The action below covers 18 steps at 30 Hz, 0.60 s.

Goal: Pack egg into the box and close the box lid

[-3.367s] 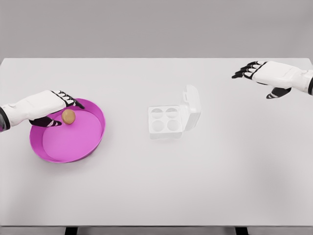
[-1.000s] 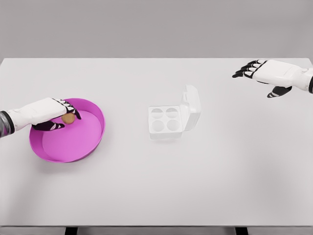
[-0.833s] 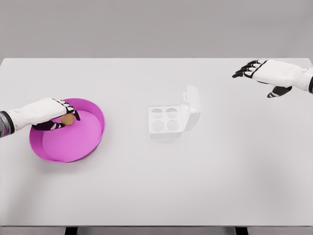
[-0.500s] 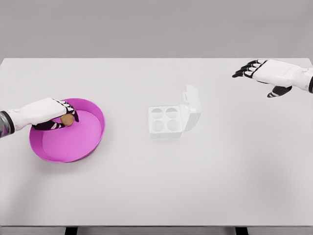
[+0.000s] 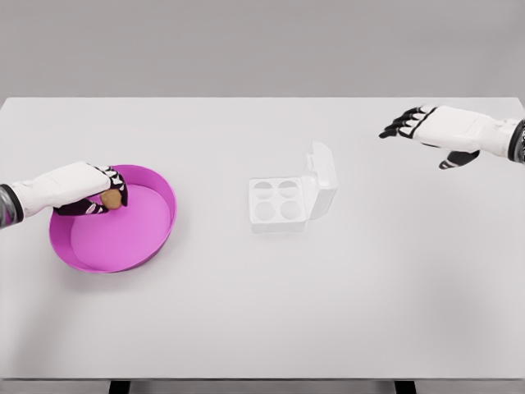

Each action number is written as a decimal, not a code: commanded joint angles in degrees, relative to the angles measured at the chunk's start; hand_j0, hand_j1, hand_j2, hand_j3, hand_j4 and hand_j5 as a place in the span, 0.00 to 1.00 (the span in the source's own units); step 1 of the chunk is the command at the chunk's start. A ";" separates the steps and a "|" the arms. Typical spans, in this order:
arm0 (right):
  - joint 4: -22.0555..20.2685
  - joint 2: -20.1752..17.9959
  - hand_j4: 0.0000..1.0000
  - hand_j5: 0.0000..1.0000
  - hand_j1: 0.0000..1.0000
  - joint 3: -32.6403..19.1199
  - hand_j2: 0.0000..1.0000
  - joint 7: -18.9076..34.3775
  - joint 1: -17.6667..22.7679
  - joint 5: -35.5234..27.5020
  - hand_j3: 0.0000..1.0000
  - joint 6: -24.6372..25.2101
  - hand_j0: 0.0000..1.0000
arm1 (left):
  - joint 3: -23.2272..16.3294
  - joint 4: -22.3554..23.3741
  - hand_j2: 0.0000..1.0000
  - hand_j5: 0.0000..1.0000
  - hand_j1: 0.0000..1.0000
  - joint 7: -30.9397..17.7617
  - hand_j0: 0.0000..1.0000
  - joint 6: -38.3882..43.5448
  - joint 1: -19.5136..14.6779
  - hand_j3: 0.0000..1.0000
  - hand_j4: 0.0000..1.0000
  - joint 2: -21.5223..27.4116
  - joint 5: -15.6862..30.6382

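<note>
While the box [image 5: 279, 202] sits open in the middle of the table [image 5: 262, 312] with all four cups unfilled, the step in hand looks like the pick-up of the egg, so the task is near its beginning. In the head view, the left hand [image 5: 86, 187] reaches into the pink bowl [image 5: 123, 238] at its far left rim, fingers curled around the brown egg [image 5: 111, 199], which shows between the fingertips and the thumb; I judge it grasped, though whether it is lifted clear of the bowl floor I cannot tell. The next move calls for raising the egg over the rim and carrying it rightward to one of the cups, well apart from the bowl. The lid [image 5: 321, 178] stands upright on the box's right side. The right hand [image 5: 431, 127] hovers at the far right with fingers spread, holding nothing.
</note>
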 commanded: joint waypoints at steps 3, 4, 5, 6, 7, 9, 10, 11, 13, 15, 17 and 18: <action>-1.76 -0.93 1.00 1.00 1.00 -0.30 1.00 1.76 0.00 1.81 1.00 0.03 1.00 | 0.23 -0.46 0.42 0.42 0.42 0.04 0.42 0.15 0.00 0.42 0.42 0.05 0.45; -1.85 -2.69 1.00 1.00 1.00 -0.30 1.00 1.67 0.17 1.81 1.00 0.03 1.00 | 0.23 -0.55 0.42 0.42 0.42 0.04 0.42 0.15 0.00 0.42 0.42 -0.04 0.54; -1.93 -2.78 1.00 1.00 1.00 -0.12 1.00 1.67 0.61 2.16 1.00 0.03 1.00 | 0.23 -0.64 0.42 0.42 0.42 0.04 0.42 0.15 0.00 0.42 0.42 -0.30 0.54; -2.37 -2.96 1.00 1.00 1.00 -0.12 1.00 1.75 0.97 2.25 1.00 0.03 1.00 | 0.23 -0.64 0.42 0.42 0.42 0.04 0.42 0.15 0.00 0.42 0.42 -0.30 0.54; -3.08 -3.39 1.00 1.00 1.00 -0.12 1.00 1.93 0.88 2.42 1.00 0.03 1.00 | 0.23 -1.16 0.42 0.42 0.42 0.04 0.42 0.15 0.00 0.42 0.42 -0.30 0.54; -5.45 -4.80 1.00 1.00 1.00 -0.21 1.00 2.55 1.14 6.02 1.00 0.03 1.00 | 0.23 -1.43 0.42 0.42 0.42 0.04 0.42 0.15 0.00 0.42 0.42 -0.30 0.54; -6.85 -5.33 1.00 1.00 1.00 -0.30 1.00 2.63 1.23 6.90 1.00 0.03 1.00 | 0.23 -1.52 0.42 0.42 0.42 0.04 0.42 0.15 0.00 0.42 0.42 -0.39 0.54; -9.75 -7.00 1.00 1.00 1.00 -0.30 1.00 2.72 1.23 7.08 1.00 0.03 1.00 | 0.32 -1.52 0.42 0.42 0.42 0.04 0.42 0.15 0.00 0.42 0.42 -0.30 0.54; -11.87 -8.05 1.00 1.00 1.00 -0.30 1.00 3.42 1.41 7.17 1.00 0.03 1.00 | 0.32 -2.39 0.42 0.42 0.42 0.04 0.42 0.15 0.00 0.42 0.42 -0.57 0.63; -13.01 -8.41 1.00 1.00 1.00 -0.30 1.00 4.48 1.58 7.17 1.00 0.03 1.00 | 0.40 -2.75 0.42 0.42 0.42 0.04 0.42 0.15 -0.09 0.42 0.42 -1.09 0.63; -13.62 -8.32 1.00 1.00 1.00 -0.21 1.00 4.48 1.84 7.26 1.00 0.03 1.00 | 0.40 -2.75 0.42 0.42 0.42 0.04 0.42 0.15 -0.09 0.42 0.42 -1.18 0.80; -13.71 -8.06 1.00 1.00 1.00 -0.21 1.00 4.48 2.72 7.43 1.00 0.03 1.00 | 0.40 -3.27 0.42 0.42 0.42 0.04 0.42 0.15 -0.09 0.42 0.42 -1.18 1.42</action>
